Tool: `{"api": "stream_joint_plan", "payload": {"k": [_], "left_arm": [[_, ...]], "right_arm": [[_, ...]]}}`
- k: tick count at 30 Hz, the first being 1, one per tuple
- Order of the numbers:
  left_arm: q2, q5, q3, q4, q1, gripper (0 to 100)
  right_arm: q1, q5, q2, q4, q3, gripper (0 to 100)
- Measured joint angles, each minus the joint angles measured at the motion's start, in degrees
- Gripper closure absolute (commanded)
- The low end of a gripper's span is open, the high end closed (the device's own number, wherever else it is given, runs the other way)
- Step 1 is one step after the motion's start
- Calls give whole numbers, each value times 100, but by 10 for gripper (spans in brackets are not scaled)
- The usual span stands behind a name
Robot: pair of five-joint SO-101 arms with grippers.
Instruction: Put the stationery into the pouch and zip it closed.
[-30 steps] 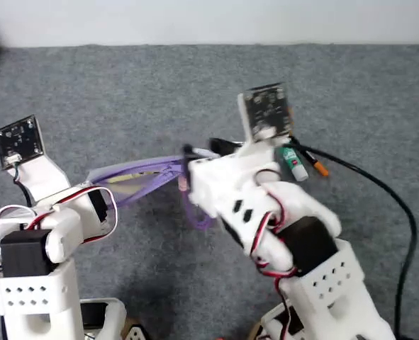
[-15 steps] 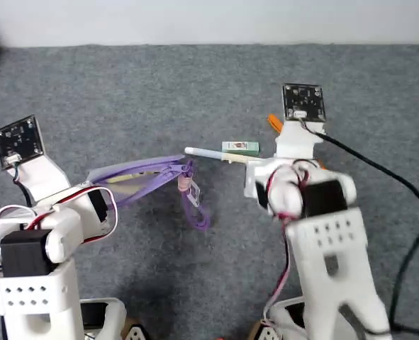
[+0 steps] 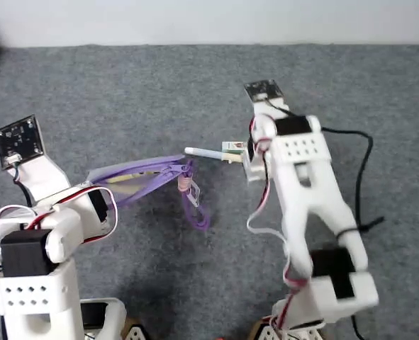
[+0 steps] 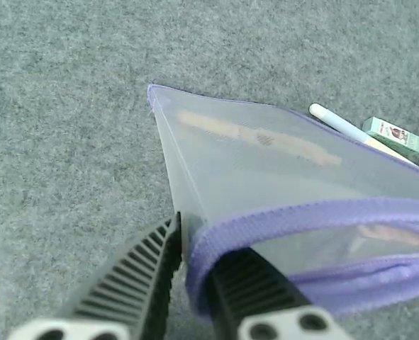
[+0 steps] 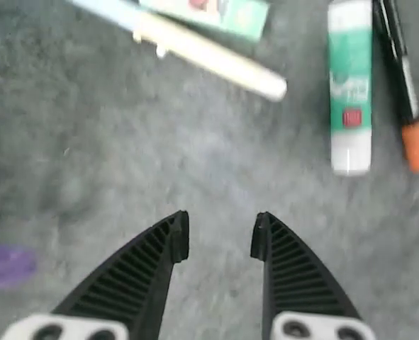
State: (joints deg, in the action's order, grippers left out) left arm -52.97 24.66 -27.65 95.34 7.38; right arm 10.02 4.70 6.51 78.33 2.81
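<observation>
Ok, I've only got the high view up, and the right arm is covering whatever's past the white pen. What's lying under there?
Observer: A green-and-white glue stick and a black marker with an orange end, side by side on the carpet.
Operator: Is the right gripper holding anything?
Observer: No, the right gripper is open and empty, above bare carpet near the white pen.
Operator: Has the left one really got the pouch?
Observer: Yes, the left gripper is shut on the purple-edged rim of the pouch.
</observation>
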Motion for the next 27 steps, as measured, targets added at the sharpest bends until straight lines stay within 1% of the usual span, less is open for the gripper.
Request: {"api": "stream_joint_plan", "payload": {"k": [7,12,18,27], "left_arm": [[0,0,0,0,0,987],[0,0,0,0,0,987],[0,0,0,0,0,987],[0,0,0,0,0,987]], "right_arm": [[-431,105,1574,0,-1732,847],[-589,589,2356,0,-2251,847],[-949,914,3007,-18,-3015,847],[-976,949,4185,-18,-4387,850]]}}
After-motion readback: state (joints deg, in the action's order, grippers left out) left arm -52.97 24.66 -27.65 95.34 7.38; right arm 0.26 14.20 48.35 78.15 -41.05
